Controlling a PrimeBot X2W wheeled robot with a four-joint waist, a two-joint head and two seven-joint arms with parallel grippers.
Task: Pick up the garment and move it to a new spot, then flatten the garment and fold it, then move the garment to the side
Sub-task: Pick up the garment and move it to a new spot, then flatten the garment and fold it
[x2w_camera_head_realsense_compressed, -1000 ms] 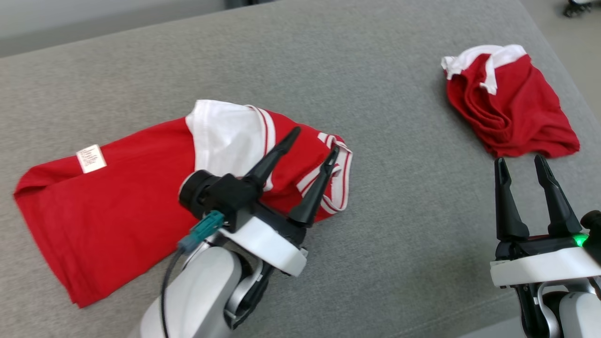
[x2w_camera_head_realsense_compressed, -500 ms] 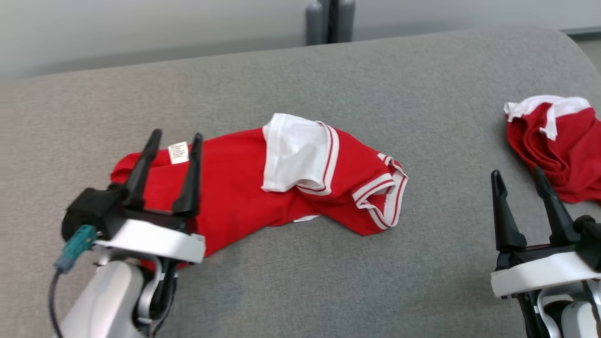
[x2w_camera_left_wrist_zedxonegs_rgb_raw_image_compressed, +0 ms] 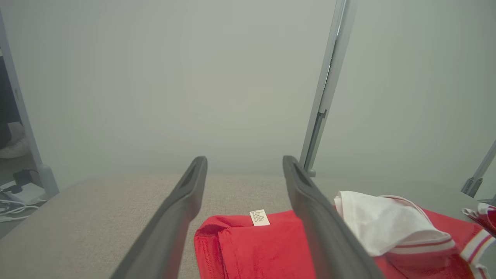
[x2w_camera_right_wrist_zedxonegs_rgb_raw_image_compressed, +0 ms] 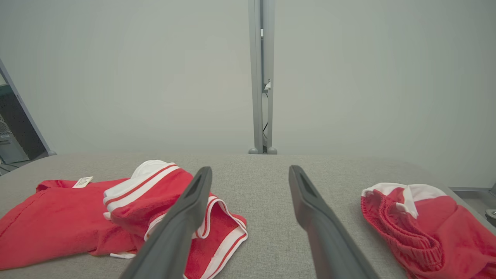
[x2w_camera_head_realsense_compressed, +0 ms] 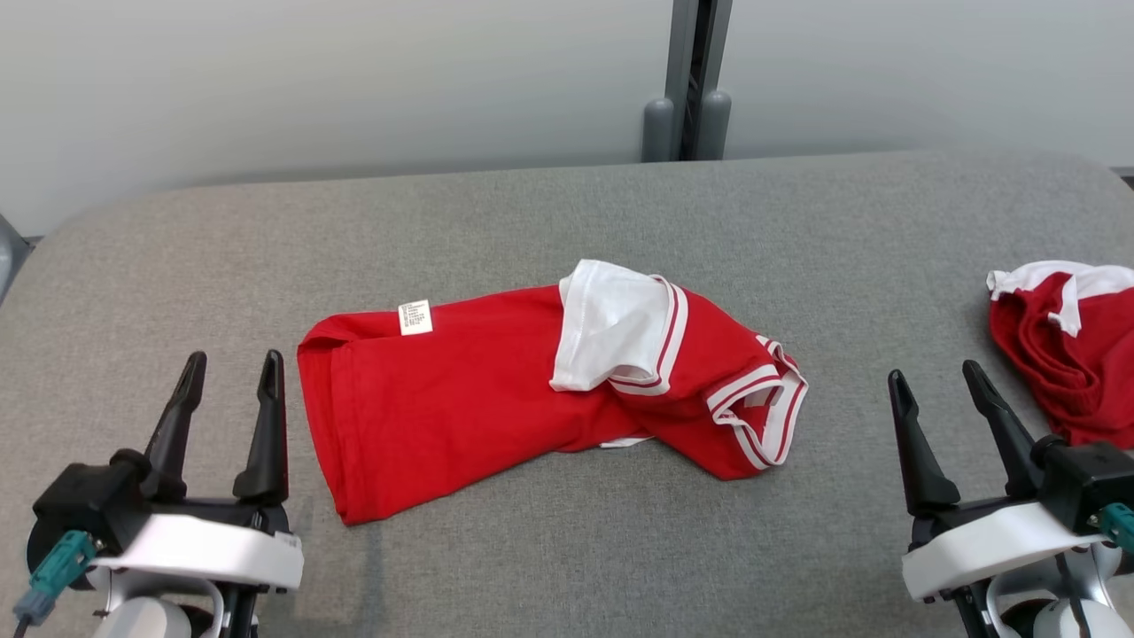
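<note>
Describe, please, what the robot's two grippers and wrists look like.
The left gripper and right gripper match: two long, tapering dark fingers above a white wrist collar. Each carries a teal connector beside a black block.

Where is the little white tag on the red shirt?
In the head view, the little white tag lies near the far left corner of the red shirt, left of the white sleeve.

The scene is lit softly and evenly; only a faint shadow is cast under the garment (x2w_camera_head_realsense_compressed: 443,416). The wrist views are rendered hazy.
</note>
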